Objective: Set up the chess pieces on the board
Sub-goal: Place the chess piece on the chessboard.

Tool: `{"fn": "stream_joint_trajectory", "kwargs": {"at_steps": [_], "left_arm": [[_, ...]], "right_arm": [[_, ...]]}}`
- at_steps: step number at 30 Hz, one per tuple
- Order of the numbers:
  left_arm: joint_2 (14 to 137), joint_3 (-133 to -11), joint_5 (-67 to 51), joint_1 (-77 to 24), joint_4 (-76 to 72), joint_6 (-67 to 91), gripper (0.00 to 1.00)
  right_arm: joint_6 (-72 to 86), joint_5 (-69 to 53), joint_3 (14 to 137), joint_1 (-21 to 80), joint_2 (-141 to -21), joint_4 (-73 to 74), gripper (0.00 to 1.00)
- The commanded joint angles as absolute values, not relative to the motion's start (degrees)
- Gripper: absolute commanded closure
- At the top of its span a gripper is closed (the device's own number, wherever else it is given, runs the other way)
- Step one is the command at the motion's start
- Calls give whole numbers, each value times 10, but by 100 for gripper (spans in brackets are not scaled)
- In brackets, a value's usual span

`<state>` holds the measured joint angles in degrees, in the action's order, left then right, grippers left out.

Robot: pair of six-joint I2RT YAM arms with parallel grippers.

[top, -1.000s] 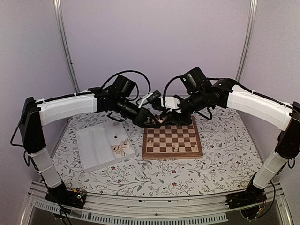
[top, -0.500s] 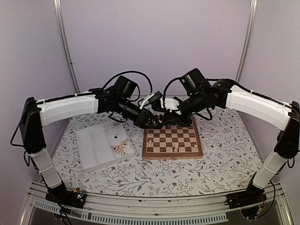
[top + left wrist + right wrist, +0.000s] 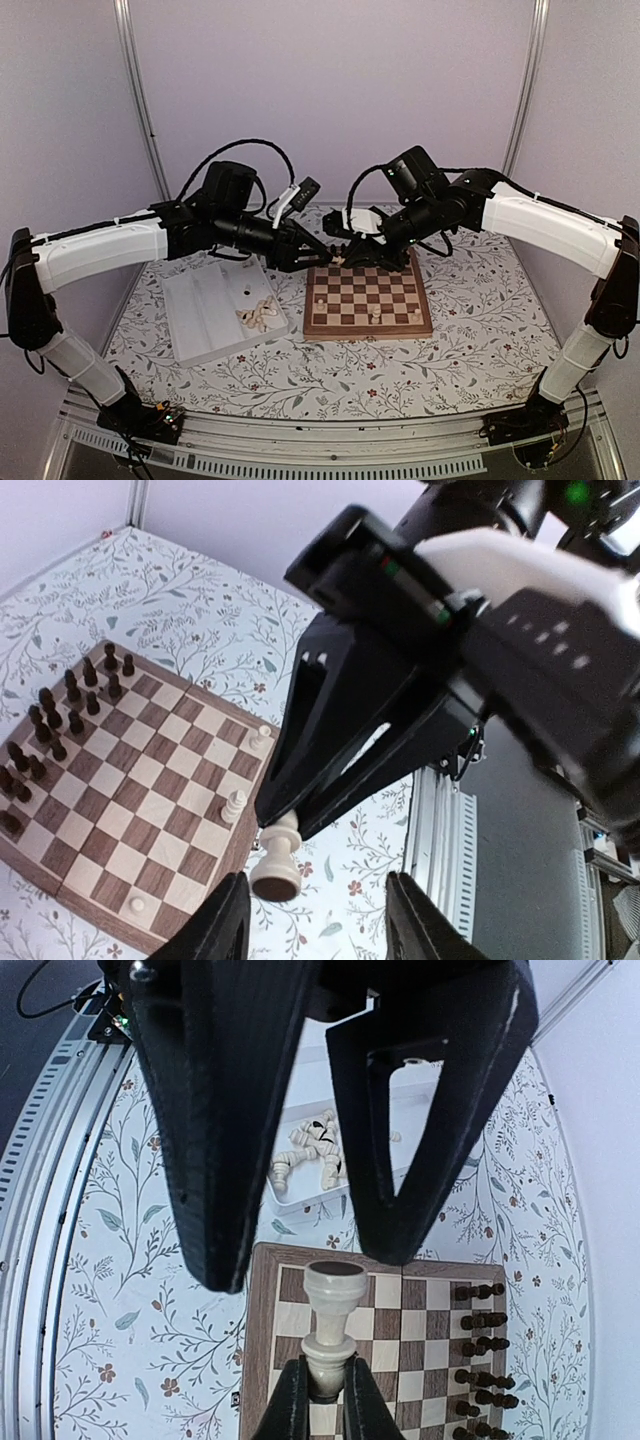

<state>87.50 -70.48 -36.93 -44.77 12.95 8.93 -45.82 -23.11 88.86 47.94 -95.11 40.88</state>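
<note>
My right gripper (image 3: 322,1392) pinching a cream turned pawn (image 3: 331,1325) by its head above the board (image 3: 415,1355), my left gripper (image 3: 313,920) released beside it

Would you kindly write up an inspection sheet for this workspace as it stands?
Surface: floral tablecloth, flat.
Job's things: board lies open; three pale pieces along one edge row, more heaped in the white tray; dark chessmen opposite.
Clutter: nothing seen.
Hands: right hand shut on a pale piece near the board's edge; left hand open, facing it.
Cables: black loops over both wrists.
Surroundings: lilac walls, metal posts.
</note>
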Motion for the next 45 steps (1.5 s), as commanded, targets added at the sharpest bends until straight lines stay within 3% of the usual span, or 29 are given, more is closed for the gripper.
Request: {"fn": "stream_joint_trajectory", "kwargs": {"at_steps": [1, 10, 23, 28, 33, 38, 45], "left_arm": [[879, -703, -354, -453, 82, 105, 52], [912, -734, -347, -453, 116, 104, 54], [924, -734, -393, -451, 98, 122, 87], [921, -717, -386, -451, 32, 156, 90], [907, -652, -317, -452, -170, 247, 89], [918, -584, -248, -465, -412, 325, 89], [945, -585, -175, -482, -490, 323, 89]], "right_arm": [[-446, -241, 890, 478, -950, 404, 100], [-443, -239, 892, 478, -946, 404, 99], [-442, -239, 890, 478, -939, 406, 97], [-416, -259, 902, 451, -925, 402, 80], [-281, -393, 907, 347, -892, 322, 47], [-65, -547, 878, 246, -898, 223, 44], [142, -641, 815, 233, -911, 81, 44]]}}
